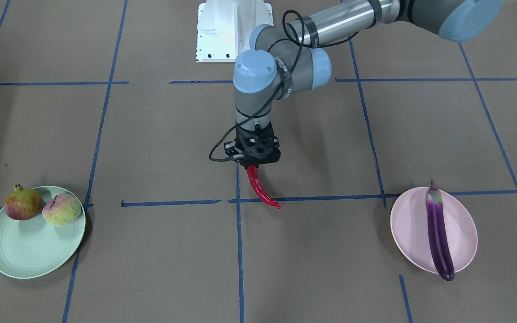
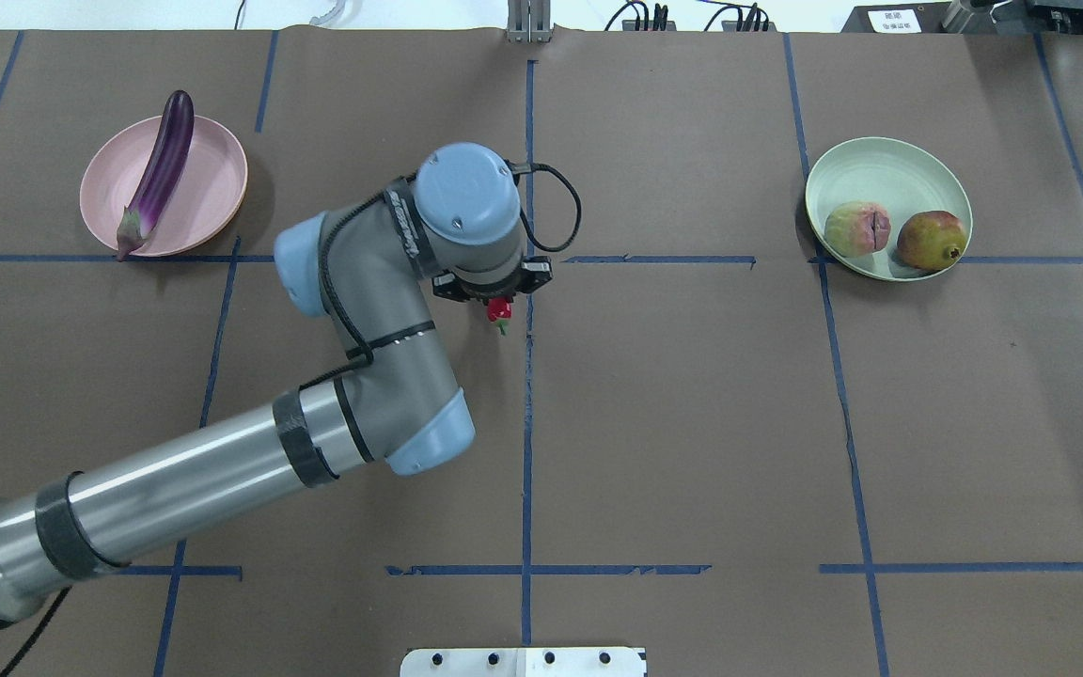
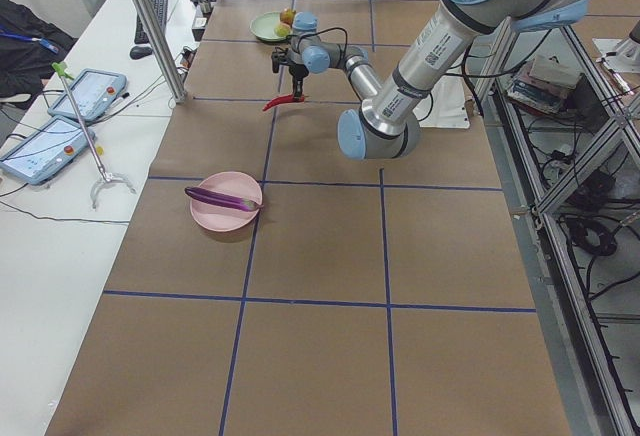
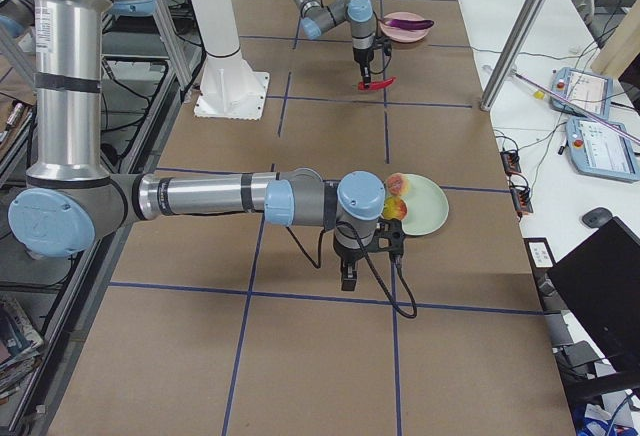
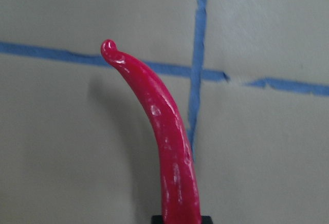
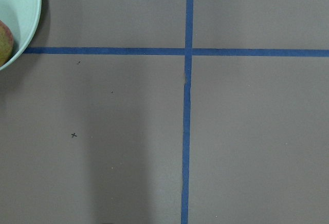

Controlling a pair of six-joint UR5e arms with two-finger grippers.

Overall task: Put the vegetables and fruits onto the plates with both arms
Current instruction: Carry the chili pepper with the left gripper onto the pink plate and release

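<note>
My left gripper is shut on the stem end of the red chili pepper and holds it above the table's middle, tip hanging down. The left wrist view shows the chili over a blue tape cross. The purple eggplant lies across the pink plate. The pomegranate and the peach-like fruit sit together on the mint green plate. My right gripper shows only in the exterior right view, low beside the green plate; it is open.
The white base block stands at the table's robot side. Blue tape lines grid the brown table. A side table with tablets and a metal post border the operators' side.
</note>
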